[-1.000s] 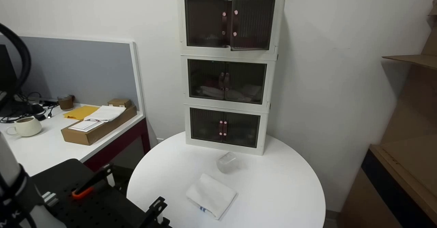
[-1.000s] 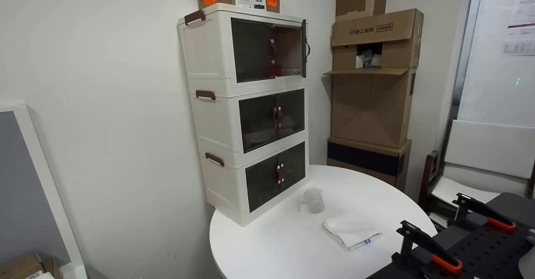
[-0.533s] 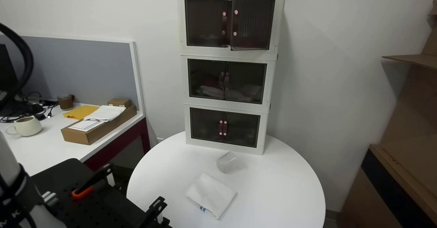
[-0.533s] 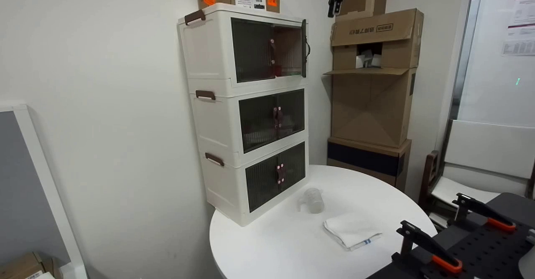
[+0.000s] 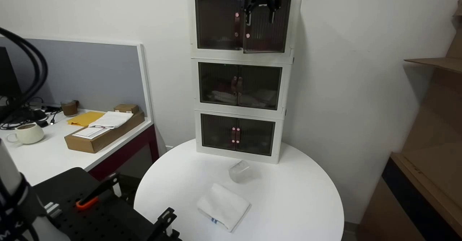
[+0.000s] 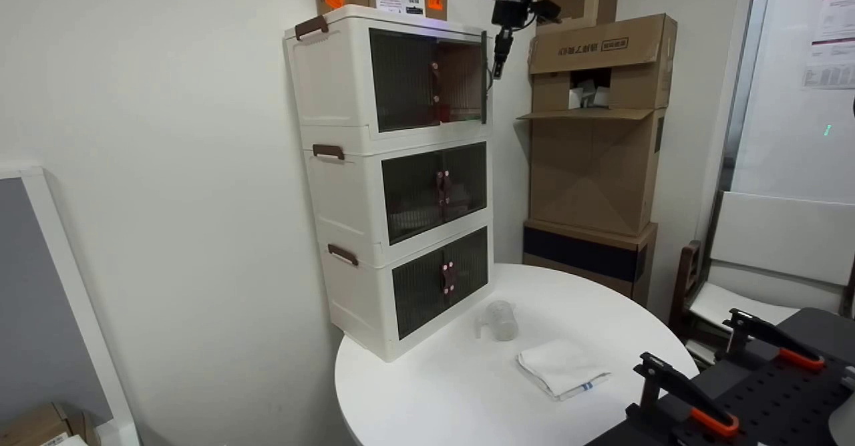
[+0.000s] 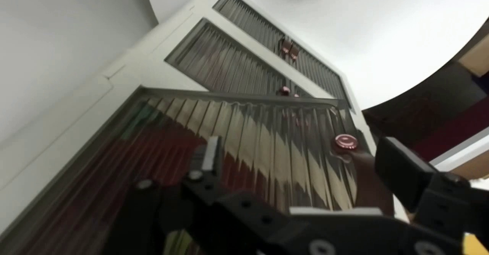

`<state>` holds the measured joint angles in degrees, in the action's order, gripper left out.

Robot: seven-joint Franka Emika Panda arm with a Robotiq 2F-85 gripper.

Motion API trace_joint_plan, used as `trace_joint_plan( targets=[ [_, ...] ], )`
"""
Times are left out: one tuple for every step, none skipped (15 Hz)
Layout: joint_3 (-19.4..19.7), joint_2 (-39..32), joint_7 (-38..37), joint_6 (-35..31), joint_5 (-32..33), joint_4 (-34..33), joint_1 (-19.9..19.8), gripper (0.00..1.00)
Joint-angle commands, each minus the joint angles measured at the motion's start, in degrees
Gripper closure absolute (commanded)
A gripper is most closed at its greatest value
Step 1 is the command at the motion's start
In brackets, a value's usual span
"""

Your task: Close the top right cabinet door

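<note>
From the left in an exterior view: a pale mug (image 5: 29, 134); then, on the round bench (image 5: 296, 197), a folded cloth (image 5: 223, 205), the white cabinet (image 5: 238, 57) behind it and a clear cup (image 5: 239, 171) between them. The tool (image 5: 260, 20) hangs, jaws apart, in front of the door (image 5: 269, 37); whether they touch, I cannot tell. The door, at the cabinet's top right, stands ajar.

Bright, even light; soft shadow (image 5: 300, 53) beside cabinet (image 5: 242, 58); wrist-view fingers (image 7: 403, 169) blurred
</note>
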<state>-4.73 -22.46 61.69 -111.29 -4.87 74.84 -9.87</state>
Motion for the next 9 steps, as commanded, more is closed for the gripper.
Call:
trace_joint_plan(
  targets=[
    [-0.77, -0.63, -6.71, -11.83, -1.80, 1.47, 2.17, 0.00],
    [-0.81, -0.85, -8.78, -15.31, -1.70, 1.98, 2.89, 0.00],
    [-0.69, -1.00, -10.97, -19.06, -1.25, 2.68, 3.70, 0.00],
    [-0.51, -1.14, -13.11, -22.28, -0.82, 3.34, 4.50, 0.00],
    [0.04, -1.40, -16.03, -25.03, -0.63, 3.62, 5.52, 0.00],
    [0.35, -1.41, -19.14, -27.28, 0.10, 4.47, 6.13, 0.00],
    [0.57, -1.42, -21.86, -29.16, 0.54, 5.19, 6.49, 0.00],
    [0.81, -1.38, -24.60, -30.48, 1.28, 5.77, 6.79, 0.00],
    [0.88, -1.35, -26.62, -31.68, 1.83, 6.44, 6.89, 0.00]
  ],
)
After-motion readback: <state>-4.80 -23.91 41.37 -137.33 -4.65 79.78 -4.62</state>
